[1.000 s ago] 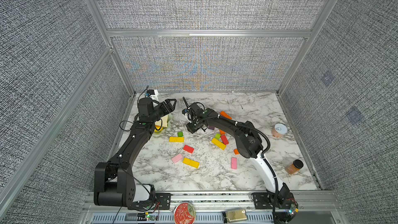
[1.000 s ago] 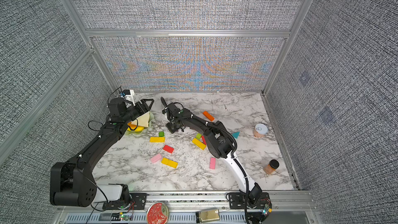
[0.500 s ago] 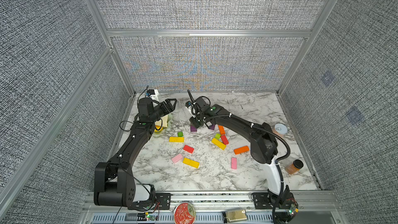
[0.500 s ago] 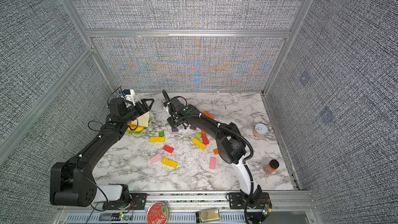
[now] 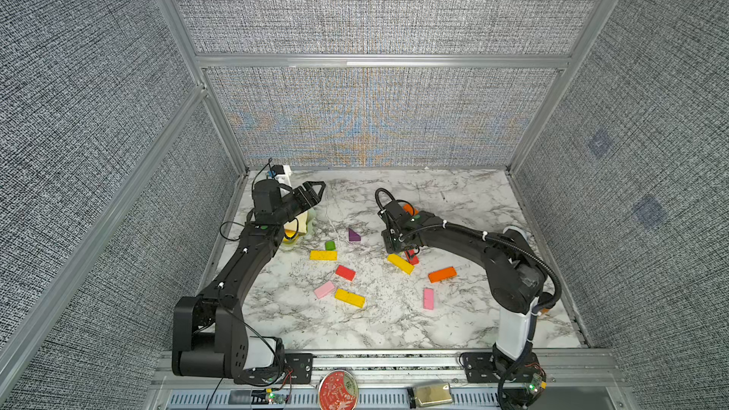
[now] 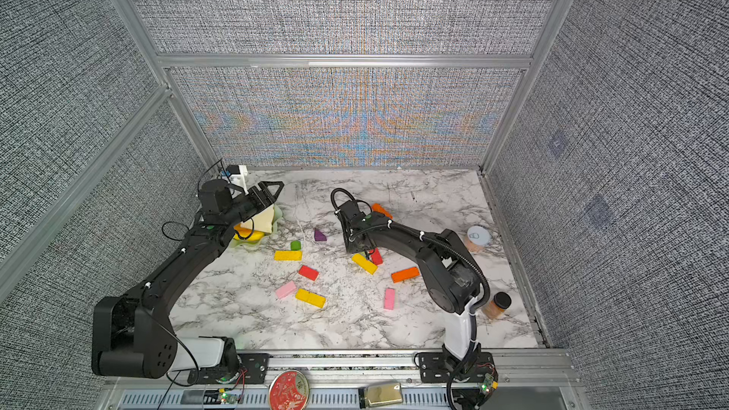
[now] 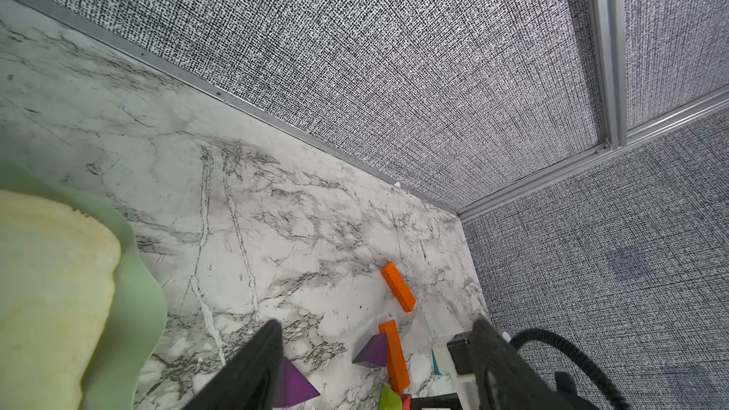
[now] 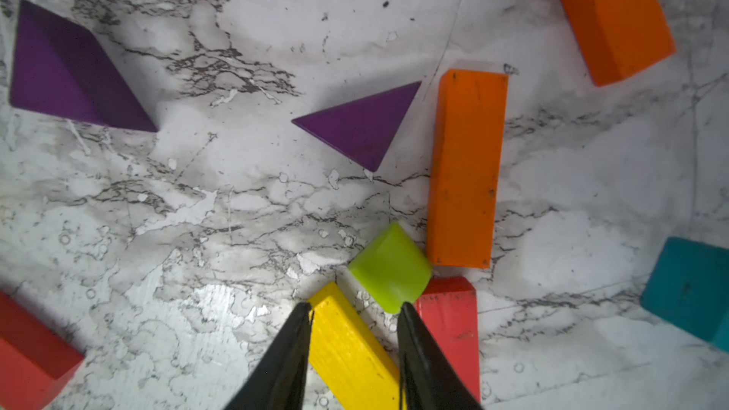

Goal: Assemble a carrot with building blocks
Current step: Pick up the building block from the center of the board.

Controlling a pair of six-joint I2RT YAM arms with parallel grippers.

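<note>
purple triangle (image 5: 354, 235), grey-veined white table (image 5: 355, 325)

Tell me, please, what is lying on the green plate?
A cream bread slice lies on the plate, with something yellow-orange beside it in both top views. The left arm covers the rest of the plate, so anything else there cannot be seen.
</note>
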